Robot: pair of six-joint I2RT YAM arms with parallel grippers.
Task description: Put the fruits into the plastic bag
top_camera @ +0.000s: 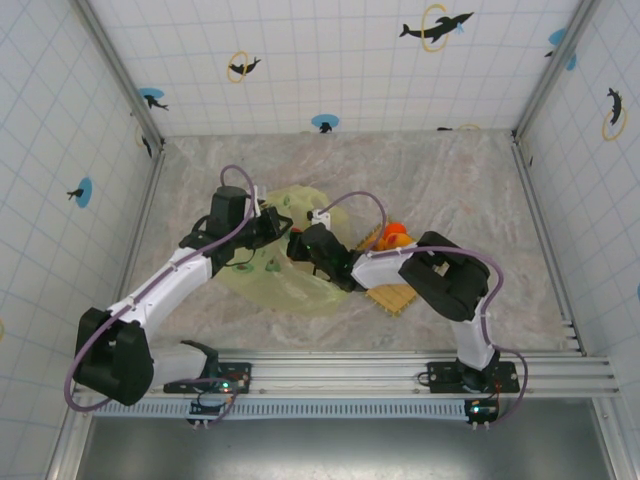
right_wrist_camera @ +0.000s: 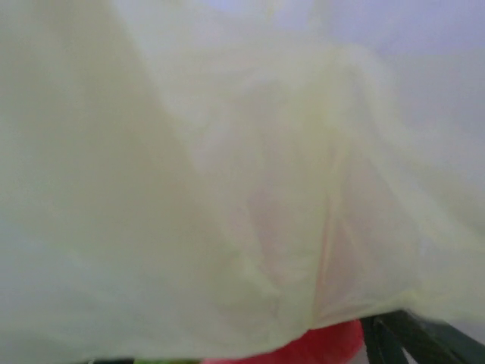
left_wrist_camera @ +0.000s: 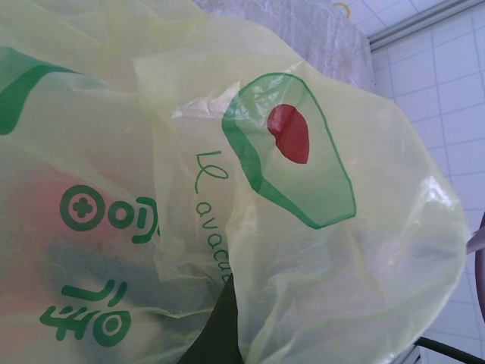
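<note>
Over on the left, the left gripper (top_camera: 272, 222) is pinched tight on the far rim of the thin, crinkly, translucent yellow-green plastic bag (top_camera: 285, 285), which lies mid-table. Moving right, the right gripper (top_camera: 299, 246) reaches into the bag's mouth, a small round red toy fruit (right_wrist_camera: 322, 349) low between its fingers. Gripped or let go, I cannot tell through the film. Best play: left holds the mouth high, right releases deep inside. Further right, round orange toy fruits (top_camera: 396, 237) wait on the square woven straw-coloured mat (top_camera: 392, 297).

Woven mat (top_camera: 392, 296) on marbled table (top_camera: 450, 180)
</note>
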